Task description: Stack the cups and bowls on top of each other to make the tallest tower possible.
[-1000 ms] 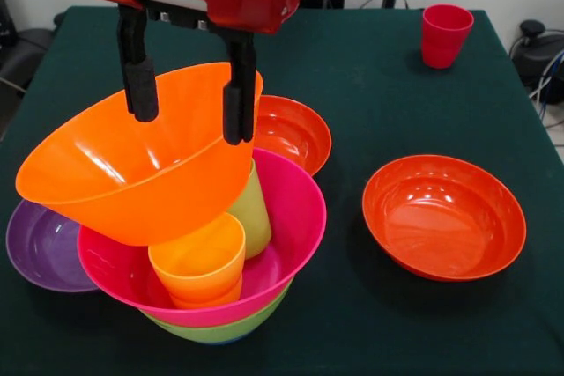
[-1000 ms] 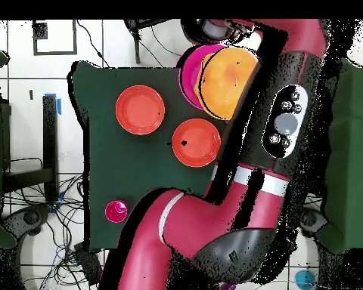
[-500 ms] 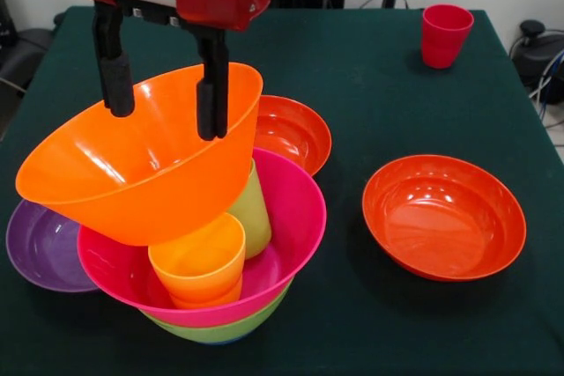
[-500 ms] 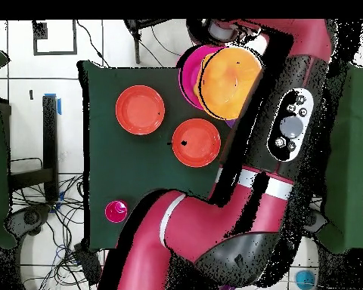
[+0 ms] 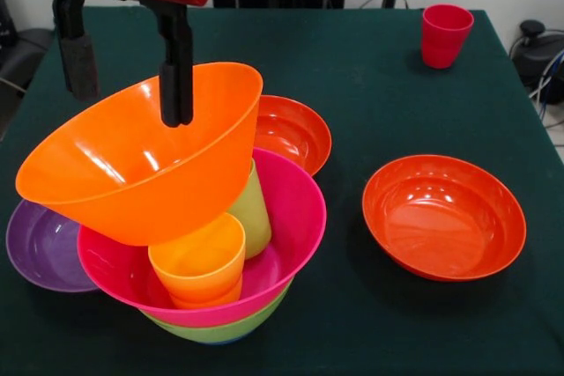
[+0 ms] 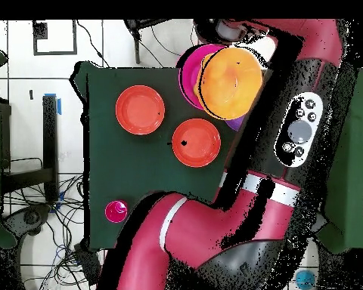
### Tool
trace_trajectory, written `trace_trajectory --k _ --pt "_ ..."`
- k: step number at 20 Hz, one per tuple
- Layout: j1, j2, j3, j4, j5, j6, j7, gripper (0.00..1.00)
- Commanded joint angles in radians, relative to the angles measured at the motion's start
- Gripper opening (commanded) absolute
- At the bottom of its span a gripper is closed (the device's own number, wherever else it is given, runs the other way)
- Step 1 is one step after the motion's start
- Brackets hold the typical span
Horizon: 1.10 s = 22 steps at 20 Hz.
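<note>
On the tower (image 5: 203, 244), your orange bowl (image 5: 141, 160) sits tilted because the two cups (image 5: 198, 261) prop it. Above that bowl, the gripper (image 5: 128, 85) fingers (image 5: 176, 85) stand apart, empty. Beside it, two red-orange bowls wait.

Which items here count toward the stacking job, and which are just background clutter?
Job: orange bowl, tilted on the yellow-orange cup and lime green cup inside the magenta bowl, green bowl beneath; purple bowl; two red-orange bowls; red cup; open gripper.

Clutter: cables on the floor.
</note>
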Motion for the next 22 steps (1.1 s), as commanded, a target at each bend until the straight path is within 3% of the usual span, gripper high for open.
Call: trace_trajectory --k 1,11,22 --pt "0.034 -0.032 0.137 0.169 -0.101 -0.050 -0.265 1.00" --pt "0.077 -0.088 0.192 0.287 -0.141 -0.110 -0.216 1.00" --pt "0.088 -0.110 0.208 0.321 -0.161 -0.125 -0.204 1.00"
